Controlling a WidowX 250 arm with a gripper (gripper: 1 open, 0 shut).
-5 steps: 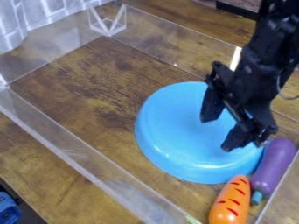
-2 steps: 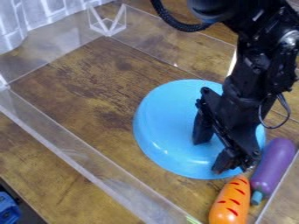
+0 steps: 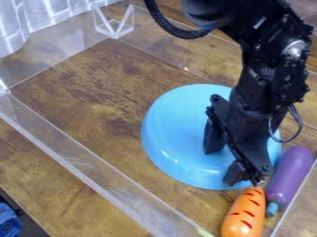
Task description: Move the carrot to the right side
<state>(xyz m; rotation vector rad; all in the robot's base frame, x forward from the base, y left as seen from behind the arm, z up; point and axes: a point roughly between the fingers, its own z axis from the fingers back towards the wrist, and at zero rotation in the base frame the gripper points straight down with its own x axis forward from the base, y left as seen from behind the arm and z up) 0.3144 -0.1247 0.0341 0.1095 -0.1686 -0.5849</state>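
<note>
Black robot gripper (image 3: 233, 159) hangs over a round, bright blue plastic plate (image 3: 170, 139) on a brown wooden tabletop (image 3: 87, 106), its fingers parted by a modest gap with nothing visible between them. The orange toy carrot with red stripe marks lies near the plate's lower right edge, in the lower right of the view, beside a glossy purple toy eggplant (image 3: 288, 178). A clear plastic wall (image 3: 106, 176) runs diagonally along the near side.

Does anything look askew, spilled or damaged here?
Nothing looks spilled or damaged. The oddities are the upside-down blue plate and the crowding: the carrot and eggplant lie off the blue plate, squeezed beside its rim, while the plate's visible surface holds no food.
</note>
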